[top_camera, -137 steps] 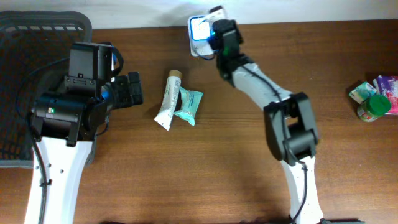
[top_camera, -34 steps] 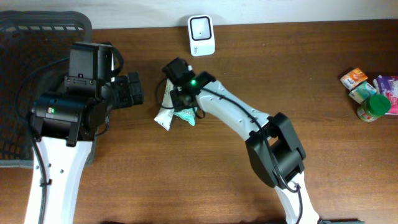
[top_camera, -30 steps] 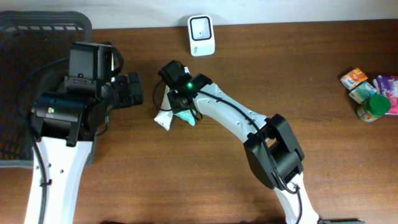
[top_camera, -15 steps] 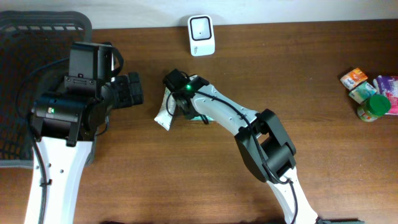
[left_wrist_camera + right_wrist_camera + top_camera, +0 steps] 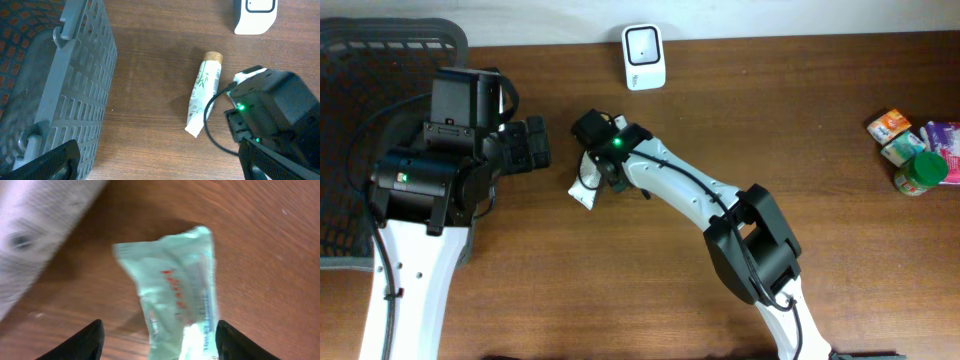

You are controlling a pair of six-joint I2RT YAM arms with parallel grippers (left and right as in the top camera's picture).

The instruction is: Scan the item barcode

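A teal packet (image 5: 172, 287) lies flat on the brown table between the two fingertips of my right gripper (image 5: 159, 344), which stands open with a gap on either side. A white tube with a tan cap (image 5: 584, 186) lies just left of it, blurred in the right wrist view (image 5: 35, 240). From overhead my right gripper (image 5: 603, 158) covers the packet. The white scanner (image 5: 644, 55) stands at the table's back edge. My left gripper (image 5: 534, 144) hangs open to the left of the tube, holding nothing.
A dark grey mesh basket (image 5: 380, 45) fills the far left, and its wall (image 5: 75, 95) runs close beside my left gripper. Several small packets and a green-lidded jar (image 5: 918, 172) sit at the right edge.
My right gripper left the scanner and came down over the tube and packet. In the last second it shifted slightly, and the teal packet is still mostly hidden in the overhead view. The left arm is still.
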